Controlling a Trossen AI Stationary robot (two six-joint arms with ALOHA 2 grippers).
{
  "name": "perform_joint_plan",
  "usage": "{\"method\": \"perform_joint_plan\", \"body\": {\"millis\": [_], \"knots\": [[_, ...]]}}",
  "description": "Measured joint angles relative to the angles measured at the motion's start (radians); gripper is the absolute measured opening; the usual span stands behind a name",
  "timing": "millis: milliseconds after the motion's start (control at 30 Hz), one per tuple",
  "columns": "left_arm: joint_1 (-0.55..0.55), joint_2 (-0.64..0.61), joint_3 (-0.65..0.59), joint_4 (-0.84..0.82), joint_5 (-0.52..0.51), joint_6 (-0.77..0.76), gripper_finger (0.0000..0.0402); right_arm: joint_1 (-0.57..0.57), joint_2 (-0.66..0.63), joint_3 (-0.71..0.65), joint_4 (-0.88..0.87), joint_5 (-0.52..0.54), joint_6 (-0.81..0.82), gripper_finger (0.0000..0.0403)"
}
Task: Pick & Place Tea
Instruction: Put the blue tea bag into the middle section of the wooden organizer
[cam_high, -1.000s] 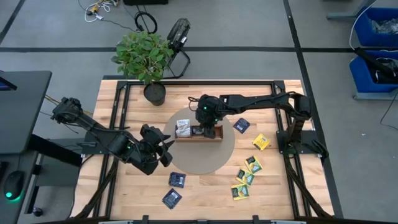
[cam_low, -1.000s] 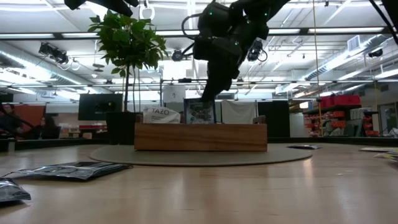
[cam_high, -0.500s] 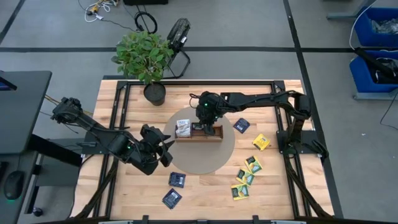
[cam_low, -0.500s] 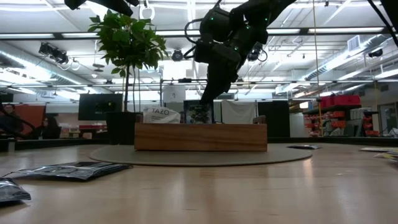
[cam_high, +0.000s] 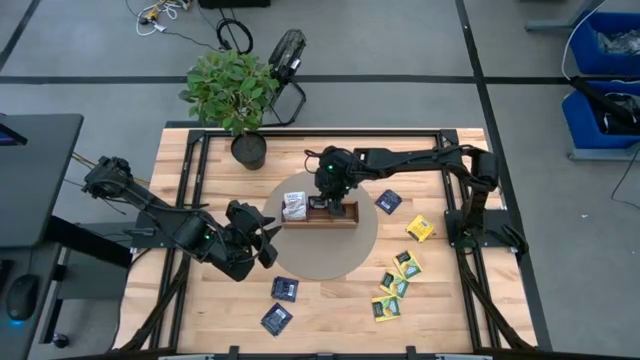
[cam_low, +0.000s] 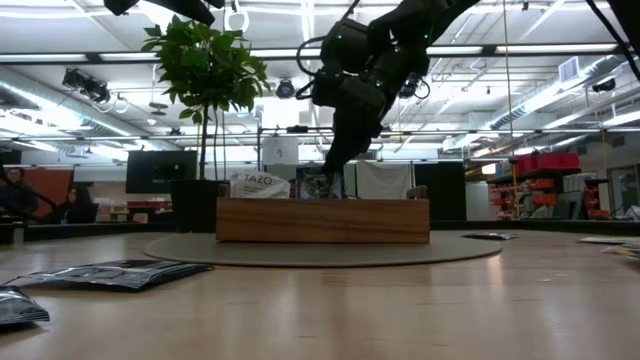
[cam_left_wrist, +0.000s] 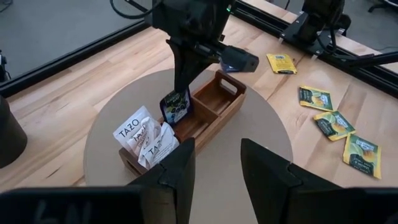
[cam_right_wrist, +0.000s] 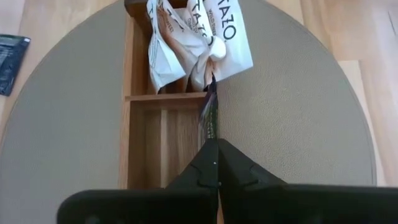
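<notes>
On the bench's round mat (cam_high: 325, 255), the right gripper (cam_left_wrist: 180, 87) pinched a dark blue tea packet (cam_left_wrist: 176, 106) edge-on, clearing the wooden tray (cam_left_wrist: 214, 99)'s middle compartment dividers.

right claw (cam_low: 327, 168) shifted slightly toward the white packets, dark blue packet (cam_left_wrist: 176, 106) lowered deeper into the tray (cam_left_wrist: 219, 98)

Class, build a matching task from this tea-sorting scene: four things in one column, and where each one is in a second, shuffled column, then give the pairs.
Things:
1. white packets
2. dark blue packet
3. yellow-green packets
4. potted plant

Places:
A. loose on the table
B. far edge of the table
C. end compartment of the wooden tray
D. held in the right pincer, over the tray's middle compartment

Pairs: 1-C, 2-D, 3-A, 4-B
</notes>
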Motion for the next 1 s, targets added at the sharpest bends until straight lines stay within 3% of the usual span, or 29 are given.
{"method": "perform_joint_plan", "body": {"millis": [667,1000], "knots": [[0.0,0.0,0.0,0.003,-0.009,0.0,0.0133,-0.001,0.026,0.001,-0.016,0.0,-0.01,0.0001],[0.0,0.001,0.0,0.003,-0.009,0.003,0.0133,-0.001,0.028,0.001,-0.019,-0.002,0.017,0.0063]]}}
